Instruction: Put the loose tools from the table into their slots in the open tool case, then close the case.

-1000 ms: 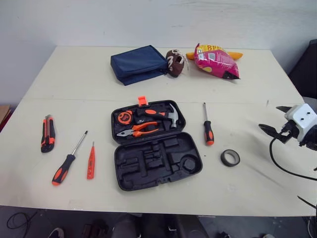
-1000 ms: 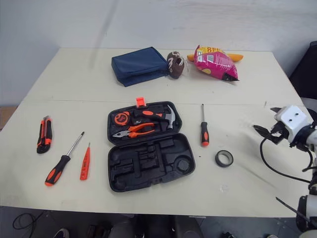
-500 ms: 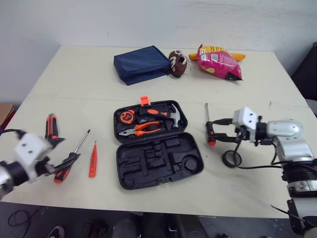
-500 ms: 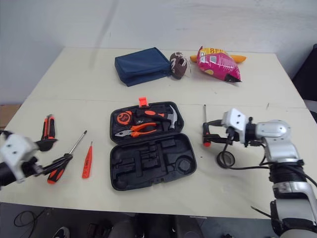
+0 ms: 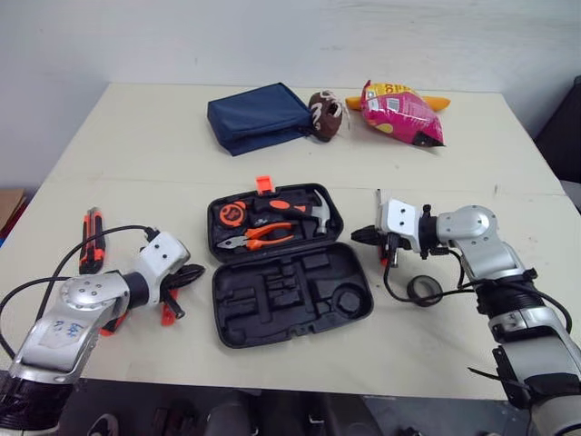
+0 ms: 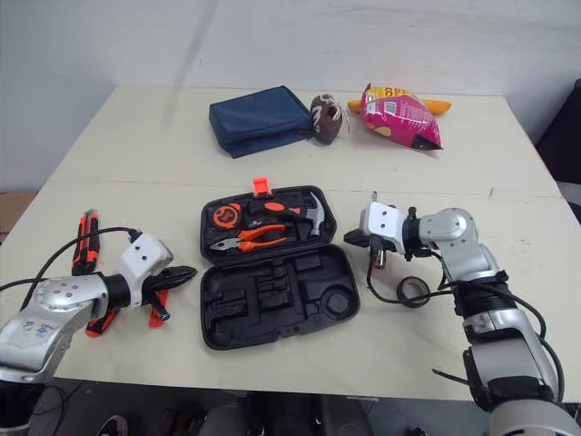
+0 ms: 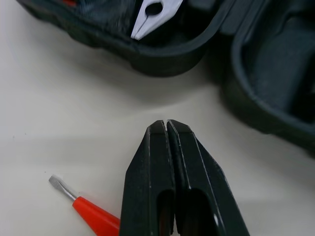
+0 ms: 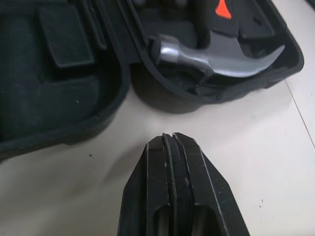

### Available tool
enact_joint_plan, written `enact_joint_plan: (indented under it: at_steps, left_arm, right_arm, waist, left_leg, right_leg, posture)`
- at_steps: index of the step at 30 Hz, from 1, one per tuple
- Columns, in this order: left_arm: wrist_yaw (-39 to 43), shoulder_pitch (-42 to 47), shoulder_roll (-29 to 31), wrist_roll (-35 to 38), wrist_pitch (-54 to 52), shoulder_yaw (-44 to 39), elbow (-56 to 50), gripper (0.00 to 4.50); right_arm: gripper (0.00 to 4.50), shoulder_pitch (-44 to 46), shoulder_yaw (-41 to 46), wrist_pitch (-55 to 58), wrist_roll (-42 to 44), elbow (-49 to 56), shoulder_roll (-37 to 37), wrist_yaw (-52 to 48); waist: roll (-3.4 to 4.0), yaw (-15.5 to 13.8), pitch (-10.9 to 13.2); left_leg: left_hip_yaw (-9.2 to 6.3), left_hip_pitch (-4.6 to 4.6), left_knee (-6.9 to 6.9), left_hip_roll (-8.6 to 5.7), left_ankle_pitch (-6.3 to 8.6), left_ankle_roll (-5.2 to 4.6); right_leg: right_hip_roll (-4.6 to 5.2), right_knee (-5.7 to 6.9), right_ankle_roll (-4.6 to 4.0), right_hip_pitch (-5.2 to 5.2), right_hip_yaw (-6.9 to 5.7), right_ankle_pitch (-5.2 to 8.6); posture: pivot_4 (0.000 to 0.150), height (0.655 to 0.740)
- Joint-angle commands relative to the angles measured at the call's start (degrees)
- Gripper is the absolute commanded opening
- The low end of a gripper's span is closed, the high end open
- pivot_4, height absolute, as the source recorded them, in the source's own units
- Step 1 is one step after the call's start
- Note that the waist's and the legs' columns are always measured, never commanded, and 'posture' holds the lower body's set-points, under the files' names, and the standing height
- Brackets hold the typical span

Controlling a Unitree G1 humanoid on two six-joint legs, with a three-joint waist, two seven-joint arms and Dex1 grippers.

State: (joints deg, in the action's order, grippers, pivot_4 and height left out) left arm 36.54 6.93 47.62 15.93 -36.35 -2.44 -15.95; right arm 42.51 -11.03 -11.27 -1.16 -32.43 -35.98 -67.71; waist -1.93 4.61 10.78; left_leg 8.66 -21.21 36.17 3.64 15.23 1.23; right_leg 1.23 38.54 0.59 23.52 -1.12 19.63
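Left end effector (image 7: 167, 123) and right end effector (image 8: 172, 136): fully closed, empty. Risk: advancing while closed, they shove the tool case (image 5: 272, 313) or orange screwdriver (image 7: 93, 216) instead of grasping.

A big pale table (image 5: 136, 145) fills the middle of the picture. Behind it, along the top, stands a plain white wall (image 5: 272, 36). Along the bottom edge the floor (image 5: 145, 409) is dark. Something brown (image 5: 7, 207) peeks in at the left edge.

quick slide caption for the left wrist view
Left gripper, shut and empty, beside the orange screwdriver, facing the open case with pliers inside.
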Motion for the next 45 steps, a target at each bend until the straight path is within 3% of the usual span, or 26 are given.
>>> enact_joint_plan:
  at_steps: [1,14,31,45]
  left_arm:
    - [0.2,1.2,-1.1,-1.1,0.0,1.5,-0.1,0.04]
    - [1.1,6.1,-5.5,-4.9,1.3,6.9,4.4,0.04]
    - [7.6,14.0,-10.7,-8.5,8.5,11.8,13.4,0.04]
    - [8.4,14.8,-14.3,-10.6,11.8,11.4,16.3,0.04]
  right_arm:
    - [0.00,1.3,0.3,0.5,-0.1,0.3,0.3,0.7]
    - [0.00,0.0,-0.6,-0.4,1.8,2.1,2.9,-3.2]
    - [0.00,-11.1,2.3,8.3,6.3,17.9,-3.4,-4.2]
    - [0.00,-15.1,4.2,10.5,7.1,20.7,-4.8,-1.9]
  waist:
    - [0.00,0.0,0.0]
    - [0.02,-0.6,0.0]
    - [0.09,-3.2,-0.1]
    - [0.10,-3.5,-0.1]
  left_leg:
    - [0.00,0.00,0.02,0.00,-0.01,-0.01]
    - [0.00,0.05,0.07,-0.02,-0.04,-0.03]
    - [-0.03,0.04,0.18,-0.08,-0.03,-0.09]
    - [-0.06,0.03,0.23,-0.14,-0.01,-0.15]
  right_leg:
    - [0.00,0.01,0.00,-0.01,0.01,0.00]
    - [0.01,0.10,0.00,-0.05,0.02,0.00]
    - [0.08,0.11,0.01,-0.11,0.00,0.00]
    - [0.12,0.07,0.08,-0.17,-0.01,-0.01]
  posture:
    - [0.150,0.7400]
    - [0.150,0.7400]
    - [0.150,0.7400]
    - [0.150,0.7400]
